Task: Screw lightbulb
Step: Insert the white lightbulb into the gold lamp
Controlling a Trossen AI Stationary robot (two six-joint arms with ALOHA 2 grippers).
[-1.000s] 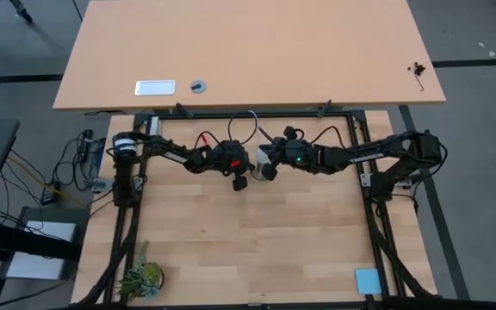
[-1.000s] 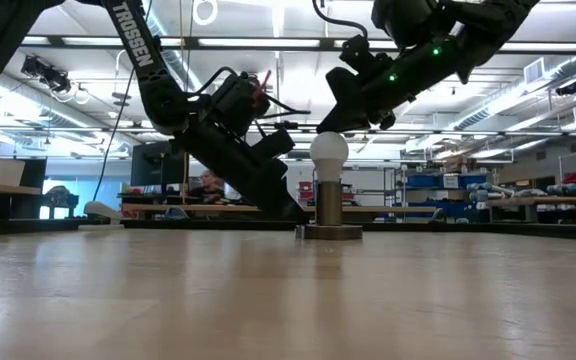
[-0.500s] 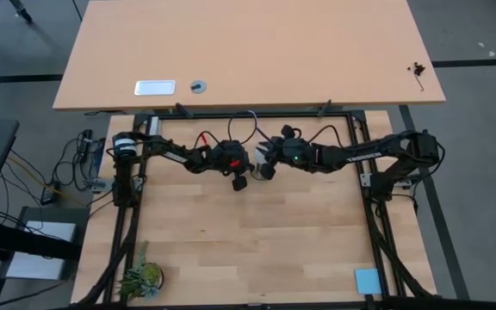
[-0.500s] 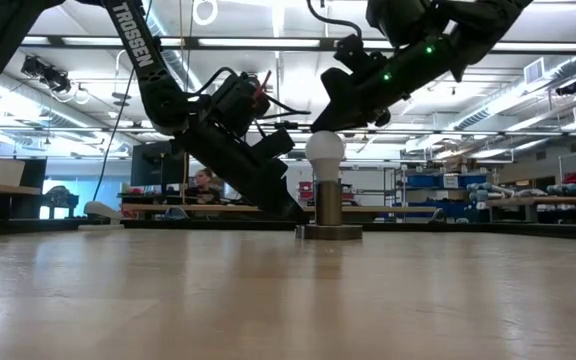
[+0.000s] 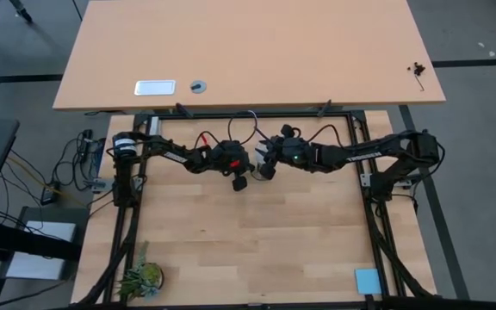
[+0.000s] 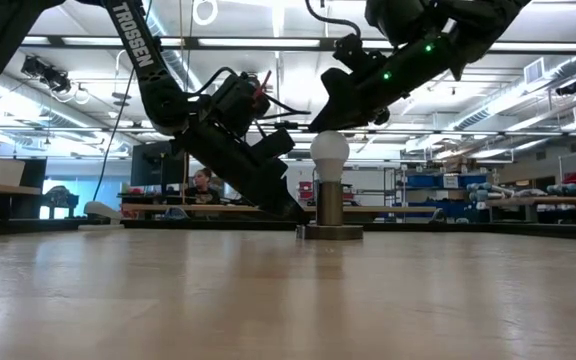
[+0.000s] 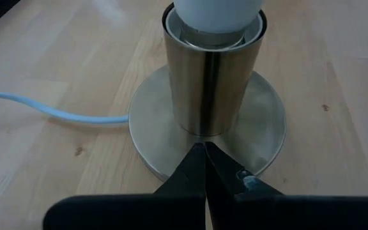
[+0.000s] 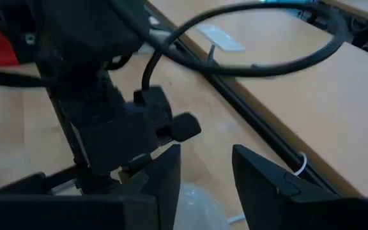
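Two dark arms meet near the far middle of the wooden counter (image 5: pixel 248 241). From the left side, the left end effector (image 7: pixel 204 167) is pressed shut, its fingers meeting in a point that rests on the round foot of the brushed metal socket base (image 7: pixel 213 83); in the low view this arm slants down to the base from the left. A white cord (image 7: pixel 50 110) runs off along the wood beside that foot. Standing in the socket is the lightbulb (image 6: pixel 329 153), upright, its white globe rising above the metal cylinder and its narrow end down inside the socket's mouth. Over it, coming from the right, sits the right end effector (image 8: pixel 206 176), its two fingers parted with a clear gap between them, straddling the top of the globe; whether the pads touch the glass cannot be told. In the low view a person (image 6: pixel 204 184) is in the room behind.
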